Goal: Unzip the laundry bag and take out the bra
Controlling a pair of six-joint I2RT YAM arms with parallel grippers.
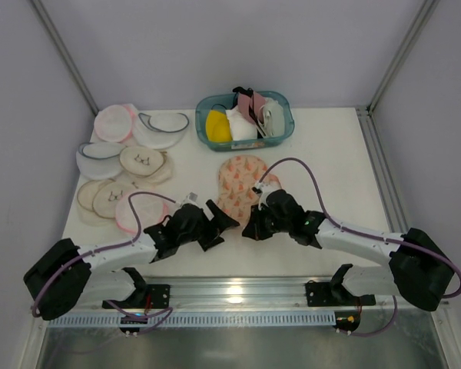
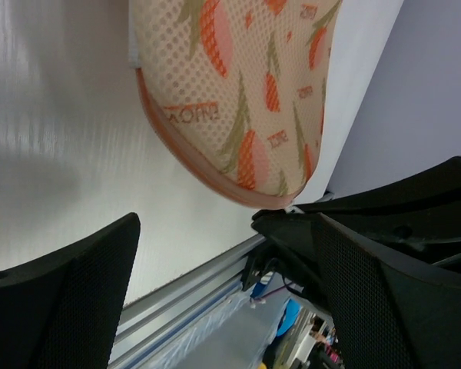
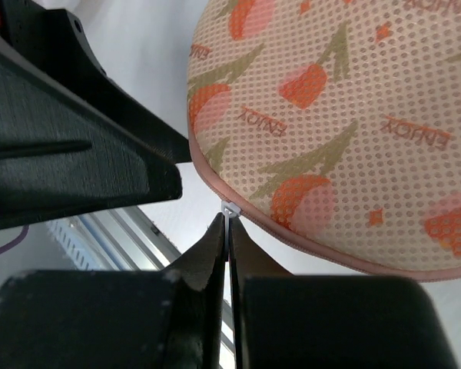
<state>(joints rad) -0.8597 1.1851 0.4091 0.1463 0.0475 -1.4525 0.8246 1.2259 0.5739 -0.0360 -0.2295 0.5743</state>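
The laundry bag [image 1: 242, 178] is a cream mesh bag with orange-pink print and pink zipper trim, lying flat at the table's middle. It also shows in the left wrist view [image 2: 238, 92] and the right wrist view [image 3: 346, 131]. My right gripper [image 1: 250, 228] [image 3: 228, 224] is at the bag's near edge, shut on the small white zipper pull [image 3: 230, 210]. My left gripper [image 1: 221, 225] [image 2: 227, 296] is open and empty just left of it, short of the bag's near edge. The bra is not in view.
A teal basket [image 1: 286, 129] with a yellow garment [image 1: 217, 127] and other items stands at the back. Several round white and pink mesh pouches [image 1: 123, 165] lie at the left. A metal rail [image 1: 230, 288] runs along the near edge.
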